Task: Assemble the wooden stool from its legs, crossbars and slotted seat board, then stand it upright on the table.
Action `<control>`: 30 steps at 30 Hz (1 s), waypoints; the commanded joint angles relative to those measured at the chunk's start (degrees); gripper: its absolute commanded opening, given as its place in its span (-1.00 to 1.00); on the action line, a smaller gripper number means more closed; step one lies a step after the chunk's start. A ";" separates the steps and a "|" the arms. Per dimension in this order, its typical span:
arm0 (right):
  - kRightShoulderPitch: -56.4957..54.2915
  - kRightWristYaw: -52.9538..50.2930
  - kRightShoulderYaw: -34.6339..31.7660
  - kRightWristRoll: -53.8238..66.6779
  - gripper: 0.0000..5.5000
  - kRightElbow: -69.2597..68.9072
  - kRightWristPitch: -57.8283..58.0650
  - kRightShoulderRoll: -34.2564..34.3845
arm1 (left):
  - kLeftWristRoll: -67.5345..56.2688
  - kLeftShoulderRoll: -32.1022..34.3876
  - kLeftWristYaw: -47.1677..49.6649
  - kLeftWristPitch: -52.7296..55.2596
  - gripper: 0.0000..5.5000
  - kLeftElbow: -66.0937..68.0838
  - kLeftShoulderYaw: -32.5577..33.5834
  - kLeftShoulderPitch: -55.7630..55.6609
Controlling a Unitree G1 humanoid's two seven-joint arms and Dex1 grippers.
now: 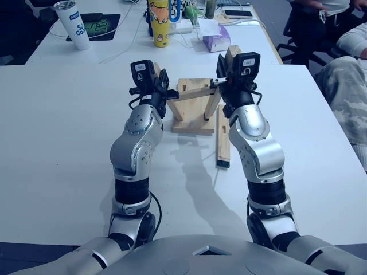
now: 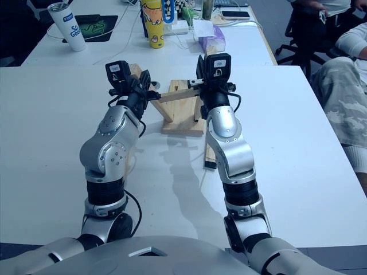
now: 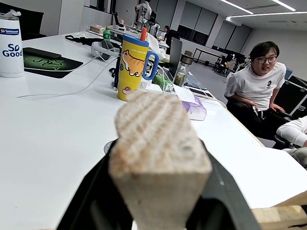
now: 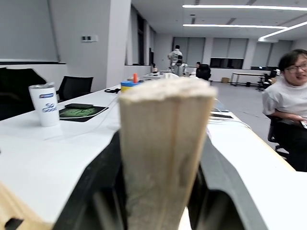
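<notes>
The partly built stool stands at the table's middle. Its pale seat board point(image 1: 192, 124) lies flat, two slanted legs rise from it and a crossbar point(image 1: 195, 91) joins them. My left gripper point(image 1: 155, 86) is shut on the top of the left leg point(image 3: 158, 158), whose end grain sits between black fingers point(image 3: 96, 201). My right gripper point(image 1: 230, 71) is shut on the top of the right leg point(image 4: 163, 153), which pokes above it. A loose wooden bar point(image 1: 222, 143) lies on the table beside my right forearm.
On the desk behind stand a white tumbler point(image 1: 73, 24), a yellow mug point(image 1: 160, 23), a tissue pack point(image 1: 216, 41) and a dark mouse pad point(image 1: 100, 24). A seated person point(image 1: 350, 86) is at the table's right edge. Bare white tabletop point(image 1: 63, 126) spreads left.
</notes>
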 commanded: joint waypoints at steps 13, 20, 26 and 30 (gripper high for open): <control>12.07 -8.22 -17.72 22.10 -0.55 -0.82 40.99 19.24 | 2.12 2.14 -6.46 1.01 -0.62 -0.46 -10.23 4.56; 10.01 -17.95 -18.62 13.96 -0.62 -5.40 41.76 28.69 | 2.90 2.75 -7.39 3.89 -0.62 -3.14 -12.39 4.79; 7.10 -17.16 -12.07 13.86 -0.63 -6.49 42.99 25.20 | 4.02 2.38 -6.70 4.38 -0.62 -3.30 -13.43 4.64; 5.28 -16.25 -10.17 13.82 -0.63 -5.13 42.74 24.24 | 3.58 0.30 -5.45 3.96 -0.62 -2.83 -12.00 4.25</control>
